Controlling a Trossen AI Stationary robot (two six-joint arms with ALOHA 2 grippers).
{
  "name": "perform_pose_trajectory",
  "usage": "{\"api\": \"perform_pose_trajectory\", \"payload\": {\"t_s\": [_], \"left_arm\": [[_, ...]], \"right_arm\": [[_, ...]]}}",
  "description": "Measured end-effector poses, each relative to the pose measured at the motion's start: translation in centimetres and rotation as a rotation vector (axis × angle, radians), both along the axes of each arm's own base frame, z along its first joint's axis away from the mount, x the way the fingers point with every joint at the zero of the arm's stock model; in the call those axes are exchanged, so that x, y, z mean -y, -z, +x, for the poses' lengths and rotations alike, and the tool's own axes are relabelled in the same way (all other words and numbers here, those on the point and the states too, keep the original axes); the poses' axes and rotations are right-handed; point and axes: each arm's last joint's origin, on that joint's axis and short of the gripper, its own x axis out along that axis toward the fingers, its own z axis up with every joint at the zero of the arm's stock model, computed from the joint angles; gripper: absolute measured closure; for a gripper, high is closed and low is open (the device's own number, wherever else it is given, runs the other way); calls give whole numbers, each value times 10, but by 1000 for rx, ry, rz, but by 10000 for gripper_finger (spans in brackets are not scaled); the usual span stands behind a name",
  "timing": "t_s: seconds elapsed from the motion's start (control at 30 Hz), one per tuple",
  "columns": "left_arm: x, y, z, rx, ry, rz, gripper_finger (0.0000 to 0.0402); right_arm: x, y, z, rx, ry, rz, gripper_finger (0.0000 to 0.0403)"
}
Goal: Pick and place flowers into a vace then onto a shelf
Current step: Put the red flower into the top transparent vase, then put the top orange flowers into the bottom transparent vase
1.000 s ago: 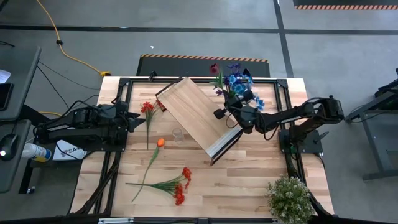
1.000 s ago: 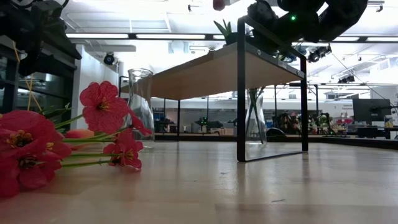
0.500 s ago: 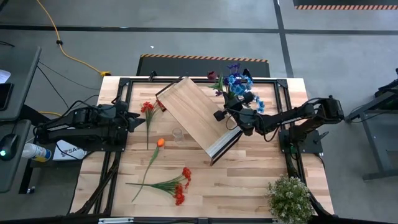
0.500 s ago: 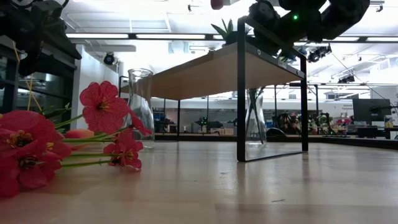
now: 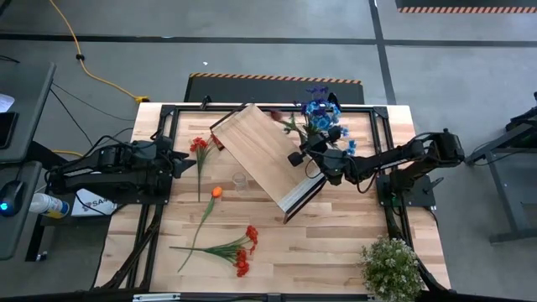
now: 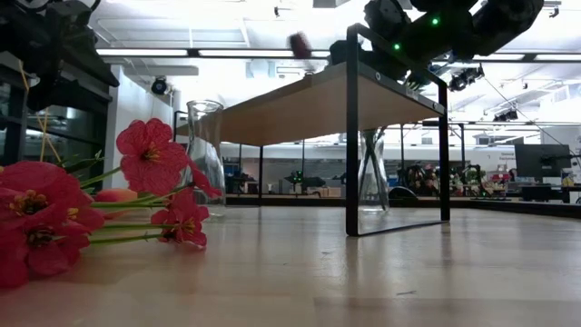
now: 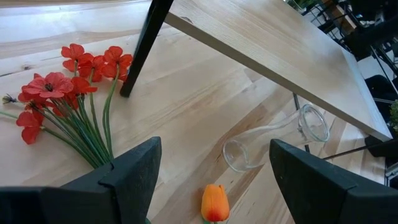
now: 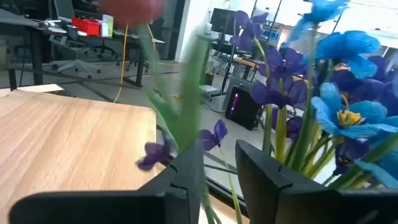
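Observation:
My right gripper point(image 5: 299, 156) hovers above the right end of the light-wood shelf point(image 5: 262, 153) and is opening to release a maroon-bloomed flower point(image 5: 276, 114). In the low view the bloom point(image 6: 298, 44) shows above the shelf top point(image 6: 300, 102). Blue and purple flowers point(image 5: 322, 114) stand in a glass vase point(image 6: 372, 173) beyond the shelf. An empty clear vase point(image 5: 241, 179) stands upright by the shelf's near-left side. My left gripper point(image 5: 181, 163) waits open at the table's left, near a red bunch point(image 7: 68, 93) and an orange tulip point(image 7: 214, 202) lying on the table. My right gripper is letting go of the maroon flower's green stem point(image 8: 193, 130) between its two fingers, low on the stem. The flower is lifted clear over the shelf and leans, its bloom point(image 8: 132, 10) toward the table's far-left. Motion blur hides the exact place of contact.
A second red bunch point(image 5: 238, 249) lies near the table's near edge, with long green stems. A bushy pale-green potted plant point(image 5: 390, 265) stands at the near-right corner. The shelf sits slantwise on dark legs point(image 6: 351, 136), its white end edge point(image 5: 303, 192) toward the near-right.
The right gripper has begun to open, and the maroon flower has tipped from beside the blue bouquet toward the table's left. Its bloom now leans over the shelf's far end and sits lower than before. The left arm has kept still.

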Motion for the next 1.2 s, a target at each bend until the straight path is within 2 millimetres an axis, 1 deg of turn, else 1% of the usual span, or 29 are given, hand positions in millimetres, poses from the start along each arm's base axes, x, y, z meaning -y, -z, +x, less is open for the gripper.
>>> {"api": "perform_pose_trajectory", "payload": {"t_s": [0.13, 0.37, 0.57, 0.77, 1.0, 1.1, 1.2], "left_arm": [[0, 0, 0, 0, 0, 0, 69], [0, 0, 0, 0, 0, 0, 69], [0, 0, 0, 0, 0, 0, 69], [0, 0, 0, 0, 0, 0, 69], [0, 0, 0, 1, 0, 0, 69], [0, 0, 0, 0, 3, -2, 69], [1, 0, 0, 2, 16, -11, 69]], "right_arm": [[-2, 0, 0, 0, -9, 0, 306], [-10, 0, 1, -1, -37, -3, 304], [-19, -6, 1, 9, -80, -39, 304], [-34, -20, 0, 33, -127, -126, 304], [-53, -39, -5, 124, -232, -227, 304], [-63, -54, -2, 123, -250, -278, 304], [-73, -75, 3, 110, -261, -339, 304]]}}
